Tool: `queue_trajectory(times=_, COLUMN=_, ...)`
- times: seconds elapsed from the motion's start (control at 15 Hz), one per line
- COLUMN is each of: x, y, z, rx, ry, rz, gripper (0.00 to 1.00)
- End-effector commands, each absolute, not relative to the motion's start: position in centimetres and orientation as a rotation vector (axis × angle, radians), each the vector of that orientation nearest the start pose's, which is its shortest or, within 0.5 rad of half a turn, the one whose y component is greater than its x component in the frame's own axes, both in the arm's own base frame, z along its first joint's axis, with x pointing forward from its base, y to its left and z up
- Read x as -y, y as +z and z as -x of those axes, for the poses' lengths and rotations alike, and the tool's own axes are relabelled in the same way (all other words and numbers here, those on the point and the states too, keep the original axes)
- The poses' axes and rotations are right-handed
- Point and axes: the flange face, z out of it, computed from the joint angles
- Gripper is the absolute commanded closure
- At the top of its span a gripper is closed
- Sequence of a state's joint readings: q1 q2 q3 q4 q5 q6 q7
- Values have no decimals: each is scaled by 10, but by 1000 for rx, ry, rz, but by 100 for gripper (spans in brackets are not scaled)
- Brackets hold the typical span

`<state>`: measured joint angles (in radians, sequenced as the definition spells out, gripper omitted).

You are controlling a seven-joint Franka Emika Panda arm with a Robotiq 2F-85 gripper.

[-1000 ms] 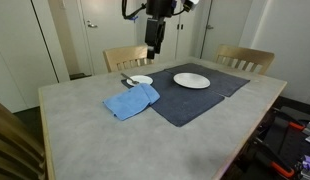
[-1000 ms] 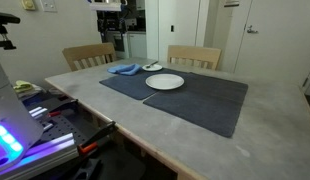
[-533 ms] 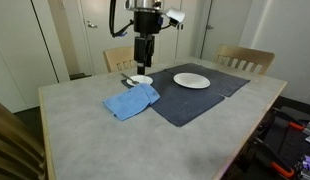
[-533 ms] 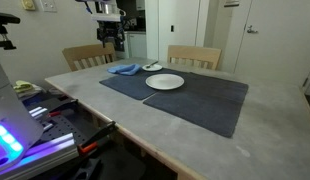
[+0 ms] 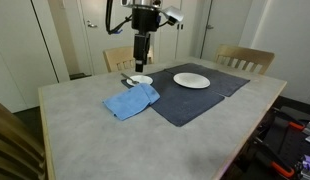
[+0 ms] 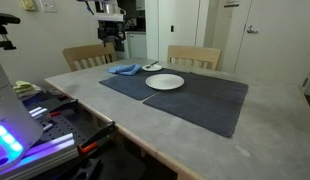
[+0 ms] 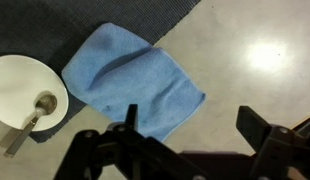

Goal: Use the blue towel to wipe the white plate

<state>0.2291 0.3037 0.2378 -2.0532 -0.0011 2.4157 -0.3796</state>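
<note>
Gripper [image 7: 190, 125] hangs over towel [image 7: 130, 80], fingers [image 7: 130, 118] wide apart, empty, touching nothing. Towel lies near table [image 5: 115, 140] far edge, seemingly overlapping mat [image 5: 195, 100]. Plate [image 5: 191, 80] sits on mat.

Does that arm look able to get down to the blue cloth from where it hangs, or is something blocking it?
Probably yes. The blue towel lies spread out and uncovered below the gripper, whose fingers stand open. The small dish with a spoon sits beside the towel, not on it.
</note>
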Motion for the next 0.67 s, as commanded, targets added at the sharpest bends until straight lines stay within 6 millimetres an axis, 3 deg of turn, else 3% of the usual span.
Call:
queue_trajectory(times=0.0, x=-277, y=289, z=-556, rx=1444, ry=-99, rz=2671, gripper=0)
queue_trajectory(times=0.33, x=-307, y=256, z=-571, rx=1642, ry=-13, rz=2547, gripper=0)
queue_trajectory(times=0.6, x=-313, y=220, z=-575, rx=1691, ry=36, rz=2526, gripper=0)
